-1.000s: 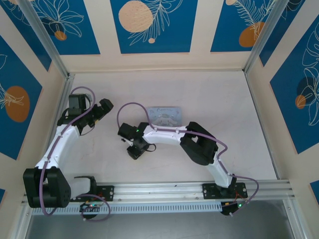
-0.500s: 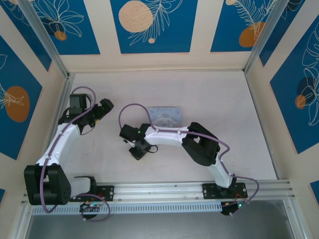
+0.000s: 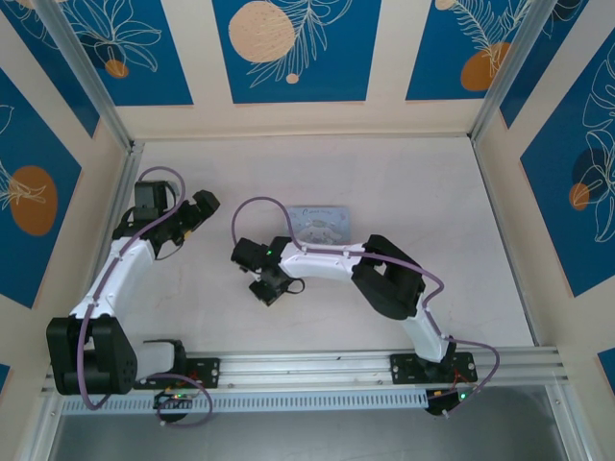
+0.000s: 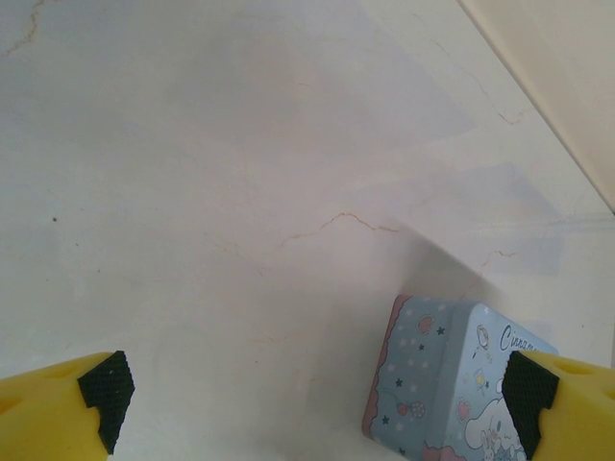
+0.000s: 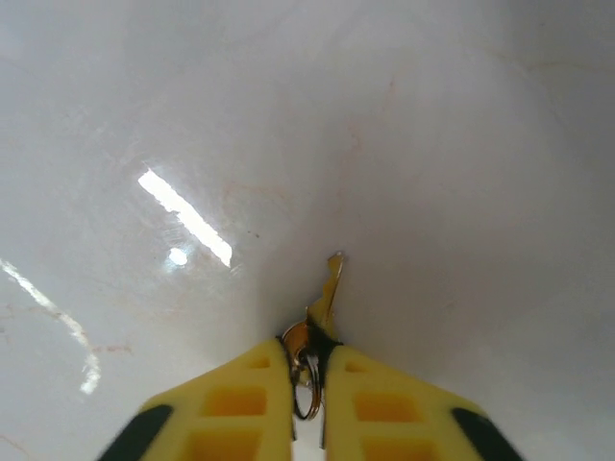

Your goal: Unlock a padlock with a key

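The key (image 5: 330, 288) is pinched at its head between the 2 yellow fingers of the right claw (image 5: 307, 351). Its thin blade juts out past the fingertips, tilted slightly, over the pale glossy counter (image 5: 432, 144). A small metal ring (image 5: 306, 382) hangs in the narrow gap between those fingers, which are closed tight on the key. From above, this claw sits low near the middle of the counter, just in front of the pale blue tin (image 3: 317, 223). The left claw (image 4: 315, 396) is spread wide with nothing between its 2 black pads. It hangs over bare counter to the tin's left.
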